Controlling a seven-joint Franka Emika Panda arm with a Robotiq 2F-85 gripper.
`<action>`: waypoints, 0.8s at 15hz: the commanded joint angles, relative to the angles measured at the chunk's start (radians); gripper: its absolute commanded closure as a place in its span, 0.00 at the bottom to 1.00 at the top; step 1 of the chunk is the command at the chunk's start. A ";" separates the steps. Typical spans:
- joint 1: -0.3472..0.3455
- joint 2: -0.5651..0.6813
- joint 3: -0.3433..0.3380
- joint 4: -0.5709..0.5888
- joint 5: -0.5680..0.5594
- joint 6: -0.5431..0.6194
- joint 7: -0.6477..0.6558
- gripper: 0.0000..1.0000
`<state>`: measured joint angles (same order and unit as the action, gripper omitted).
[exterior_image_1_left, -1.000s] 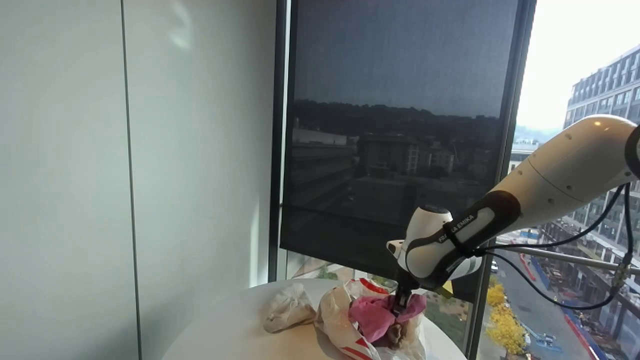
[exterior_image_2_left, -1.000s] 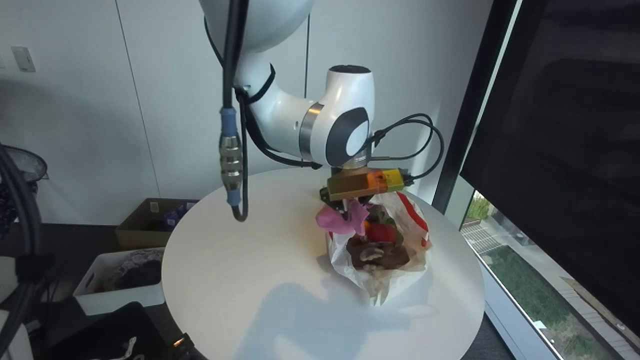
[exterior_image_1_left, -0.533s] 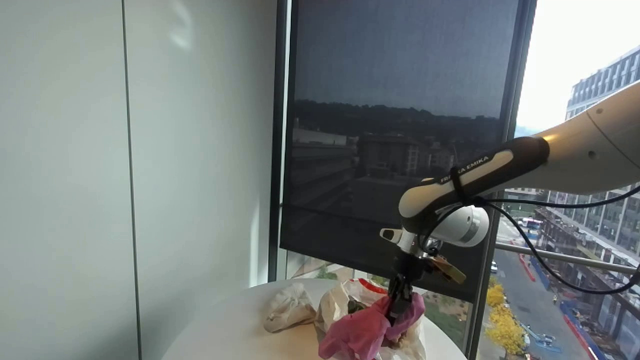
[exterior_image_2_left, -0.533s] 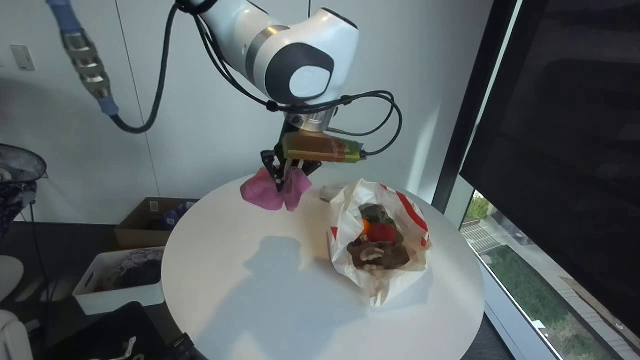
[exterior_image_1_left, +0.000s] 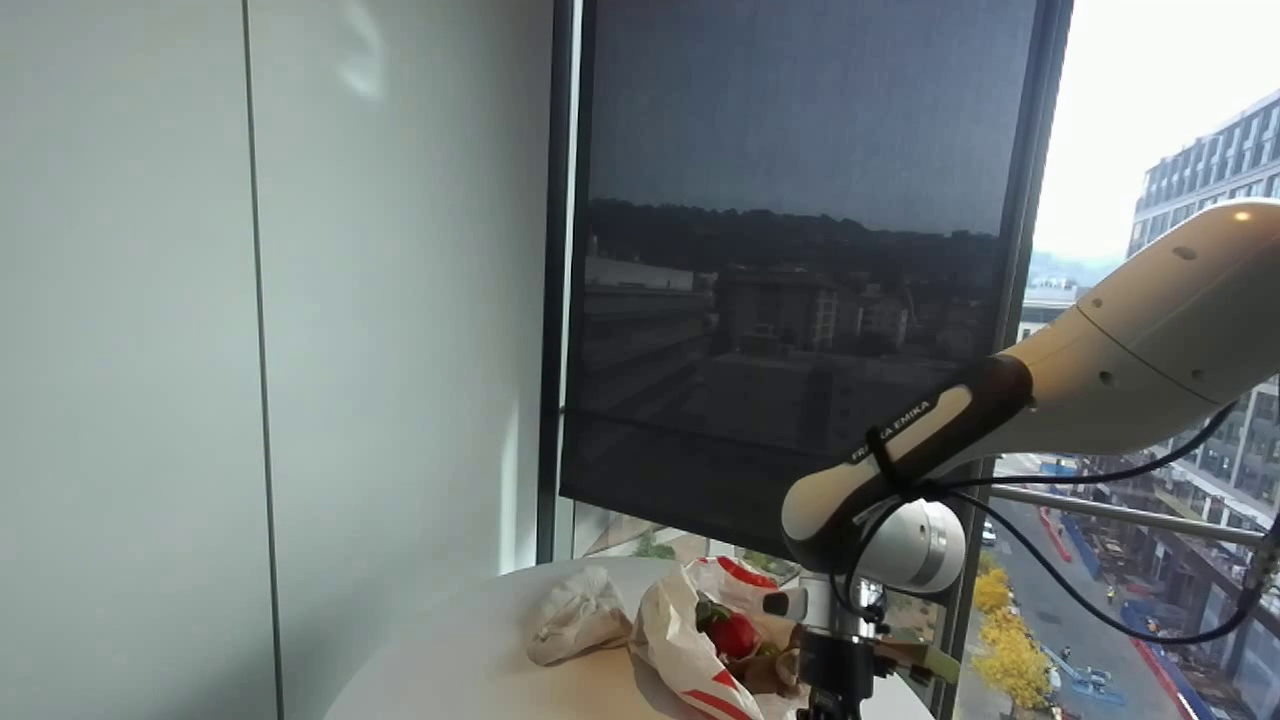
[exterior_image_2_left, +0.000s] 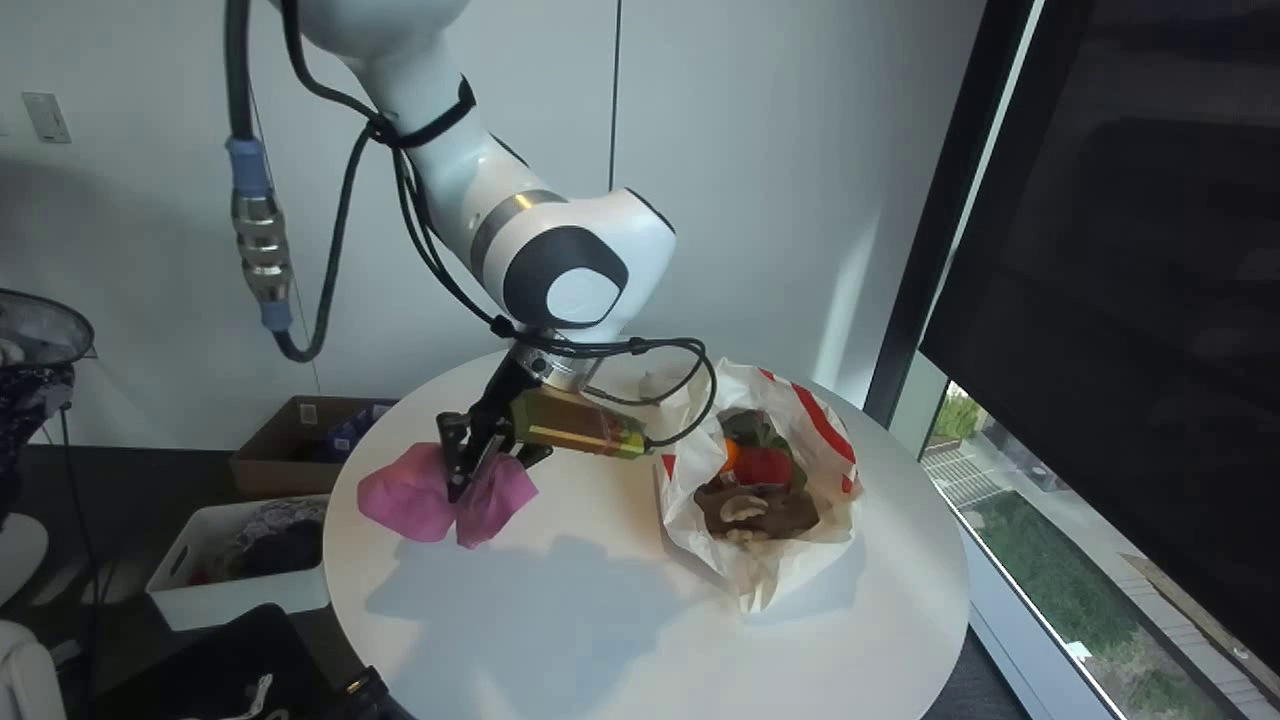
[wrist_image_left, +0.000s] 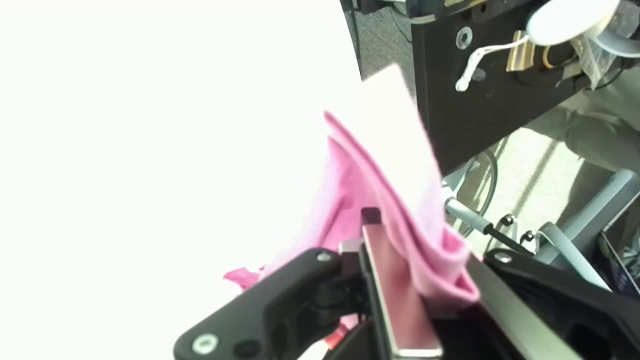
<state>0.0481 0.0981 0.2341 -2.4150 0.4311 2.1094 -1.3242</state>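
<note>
A black gripper (exterior_image_2_left: 463, 484) grasps crumpled pink cloth (exterior_image_2_left: 408, 497) above a round white table (exterior_image_2_left: 800, 665), apart from a red-striped white bag (exterior_image_2_left: 770, 575).

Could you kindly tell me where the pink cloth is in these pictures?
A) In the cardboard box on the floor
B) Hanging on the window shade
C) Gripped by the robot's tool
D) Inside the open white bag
C: in an exterior view the tool is closed on the pink cloth, which bunches out on both sides of it, apart from the white bag.
</note>
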 joint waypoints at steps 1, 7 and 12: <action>0.041 0.129 -0.008 -0.041 0.006 0.195 -0.055 0.90; -0.009 0.294 0.002 -0.015 -0.040 0.306 -0.034 0.58; -0.056 0.195 0.005 0.024 -0.032 0.167 -0.011 0.20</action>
<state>0.0193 0.3799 0.2327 -2.4109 0.3997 2.3340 -1.3516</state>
